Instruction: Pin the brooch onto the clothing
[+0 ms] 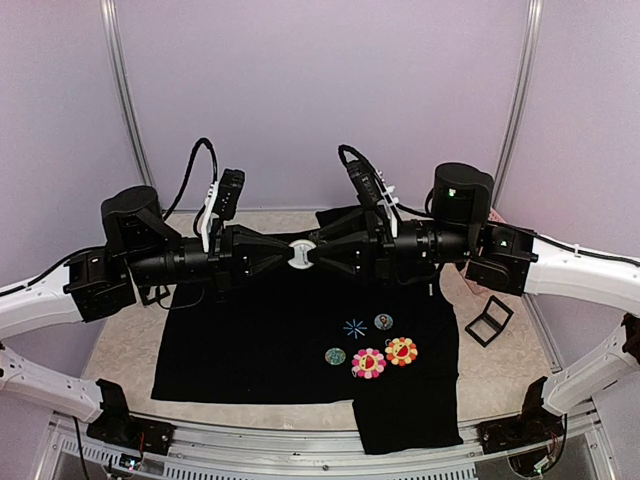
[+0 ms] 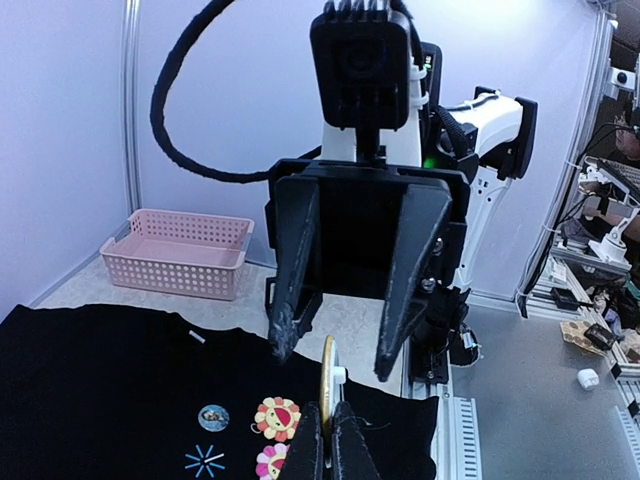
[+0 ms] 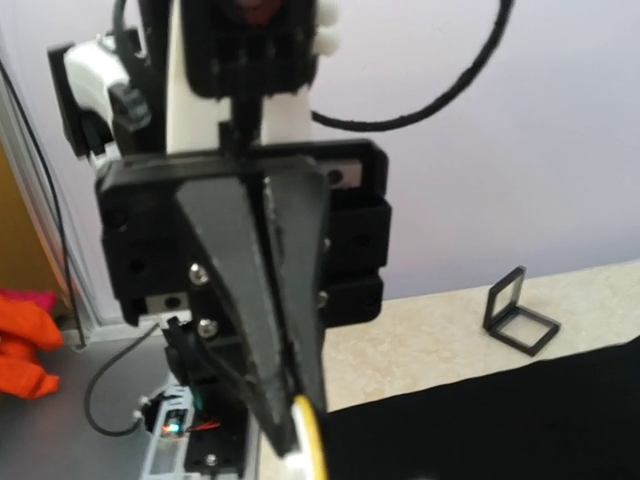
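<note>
You are at the mid-air hand-over, well above the shirt (image 1: 250, 340), which lies spread flat on the desk (image 1: 500, 370). The two arms meet nose to nose over the cloth.

Your left pincer (image 2: 322, 428) is clamped on the lower rim of the brooch (image 2: 328, 372), a small round disc seen edge-on from the left wrist. Your right pincer (image 2: 335, 357) faces it with its jaws apart, one fingertip on each side of the disc and neither touching it as far as that view shows. So the left arm alone seems to carry the brooch.

Nothing of this brooch is fixed to the cloth yet. I cannot tell whether the pin at its back stands open or which face it is on; a pale nub shows on one side, but it is too small to read.

Next, I judge:
- Draw the right pincer straight back, so no fingertip clips the disc on the way out.
- Bring the left arm down toward the bare black cloth on the front, near the star (image 1: 354, 328) and the pink flower (image 1: 368, 363) and orange flower (image 1: 401, 351), not on top of them.
- Turn the wrist so the back of the brooch faces the cloth.
- Free the right arm to hold the fabric taut, since loose cloth will likely give under a push.
</note>
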Controlling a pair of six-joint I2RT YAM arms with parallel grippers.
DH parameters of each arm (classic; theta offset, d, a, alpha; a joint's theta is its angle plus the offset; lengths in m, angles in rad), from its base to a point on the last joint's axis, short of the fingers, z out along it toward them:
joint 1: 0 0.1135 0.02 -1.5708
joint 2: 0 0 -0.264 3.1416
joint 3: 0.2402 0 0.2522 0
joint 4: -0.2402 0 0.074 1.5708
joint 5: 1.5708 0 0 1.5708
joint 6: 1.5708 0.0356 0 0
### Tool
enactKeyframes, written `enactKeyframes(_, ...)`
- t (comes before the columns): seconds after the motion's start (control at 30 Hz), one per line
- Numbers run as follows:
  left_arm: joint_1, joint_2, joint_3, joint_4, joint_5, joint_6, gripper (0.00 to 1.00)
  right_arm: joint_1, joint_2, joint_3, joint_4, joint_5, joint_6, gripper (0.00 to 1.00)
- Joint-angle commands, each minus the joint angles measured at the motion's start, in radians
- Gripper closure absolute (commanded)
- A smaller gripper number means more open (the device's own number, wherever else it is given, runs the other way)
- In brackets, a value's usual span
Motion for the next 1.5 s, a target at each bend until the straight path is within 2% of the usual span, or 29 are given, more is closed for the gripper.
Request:
enactKeyframes(0.0, -0.012, -0.038, -0.028, 0.062, -0.013, -0.001, 1.0, -0.002, -0.013, -0.019, 0.032, 0.013, 0.016, 0.57)
enactKeyframes(0.27, -0.02, -0.053, -0.04, 0.082, -0.023, 0.004, 1.0, -0.001, 0.028, -0.015, 0.068, 0.004, 0.038, 0.46)
enactKeyframes(0.3, -0.022, -0.052, -0.039, 0.08, -0.024, 0.005, 1.0, -0.002, 0.035, -0.011, 0.071, -0.006, 0.039, 0.44)
enactKeyframes(0.37, -0.024, -0.052, -0.042, 0.078, -0.027, 0.007, 1.0, -0.002, 0.046, 0.003, 0.072, -0.031, 0.037, 0.3)
enactKeyframes(0.43, -0.025, -0.054, -0.043, 0.077, -0.029, 0.012, 1.0, 0.001, 0.058, 0.012, 0.074, -0.052, 0.037, 0.25)
enactKeyframes(0.57, -0.027, -0.055, -0.043, 0.076, -0.031, 0.014, 1.0, 0.001, 0.061, 0.016, 0.084, -0.042, 0.039, 0.3)
enactKeyframes(0.7, -0.029, -0.057, -0.045, 0.071, -0.028, 0.019, 1.0, 0.001, 0.062, 0.019, 0.081, -0.045, 0.043, 0.43)
enactKeyframes(0.9, -0.034, -0.068, -0.054, 0.072, -0.025, 0.042, 1.0, 0.001, 0.056, 0.028, 0.056, -0.043, 0.041, 0.41)
enactKeyframes(1.07, -0.041, -0.079, -0.063, 0.085, 0.013, 0.057, 1.0, 0.001, 0.06, 0.04, 0.037, -0.026, 0.04, 0.59)
enactKeyframes(1.13, -0.045, -0.087, -0.072, 0.091, 0.033, 0.069, 1.0, 0.0, 0.064, 0.046, 0.019, -0.02, 0.038, 0.63)
enactKeyframes(1.37, -0.054, -0.089, -0.075, 0.072, 0.041, 0.079, 1.0, 0.001, 0.061, 0.047, 0.023, -0.024, 0.053, 0.59)
enactKeyframes(1.47, -0.057, -0.087, -0.074, 0.07, 0.033, 0.077, 1.0, 0.001, 0.066, 0.053, 0.027, -0.033, 0.056, 0.5)
